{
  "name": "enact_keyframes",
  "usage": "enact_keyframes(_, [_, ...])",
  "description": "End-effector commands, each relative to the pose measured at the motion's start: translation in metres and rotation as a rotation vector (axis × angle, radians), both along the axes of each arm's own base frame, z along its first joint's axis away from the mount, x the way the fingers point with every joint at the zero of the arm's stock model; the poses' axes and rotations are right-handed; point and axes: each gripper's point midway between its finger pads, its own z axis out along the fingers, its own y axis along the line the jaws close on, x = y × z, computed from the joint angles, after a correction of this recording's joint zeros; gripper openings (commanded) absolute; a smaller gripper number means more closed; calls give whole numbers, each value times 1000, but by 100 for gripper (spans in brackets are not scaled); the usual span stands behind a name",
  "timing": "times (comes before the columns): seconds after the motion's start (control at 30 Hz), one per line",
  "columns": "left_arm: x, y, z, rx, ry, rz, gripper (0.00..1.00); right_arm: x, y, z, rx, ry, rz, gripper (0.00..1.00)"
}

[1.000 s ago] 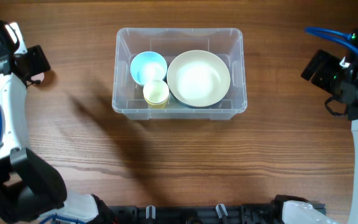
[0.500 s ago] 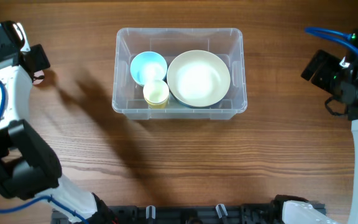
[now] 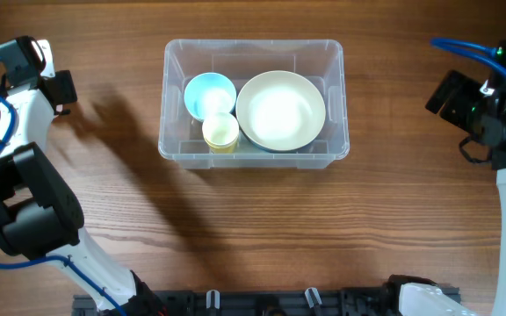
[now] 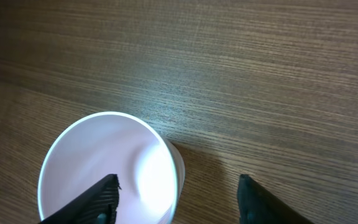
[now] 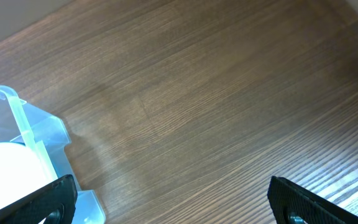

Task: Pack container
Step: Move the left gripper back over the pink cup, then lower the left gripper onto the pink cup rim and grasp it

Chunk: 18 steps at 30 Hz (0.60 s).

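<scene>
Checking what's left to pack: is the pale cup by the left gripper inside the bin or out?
Out. The cup stands mouth up on the table in the left wrist view, with no wall of the bin around it.

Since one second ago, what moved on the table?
The left gripper slid a little toward the container, and its arm swung further up the table. It grabbed nothing: its open fingers hang over a pale cup. The right gripper and the container stayed put.
</scene>
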Motion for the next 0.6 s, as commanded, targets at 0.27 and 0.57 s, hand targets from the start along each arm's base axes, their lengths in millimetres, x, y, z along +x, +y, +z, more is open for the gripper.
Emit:
enact_keyframes(0.27, [-3,-2,-27,-20,58,-29,47,3,-4,5,-9,-14,-22,100])
enact_keyframes(0.57, [-3,-2,-27,-20,59,-29,26,3,-4,5,-9,-14,-22,100])
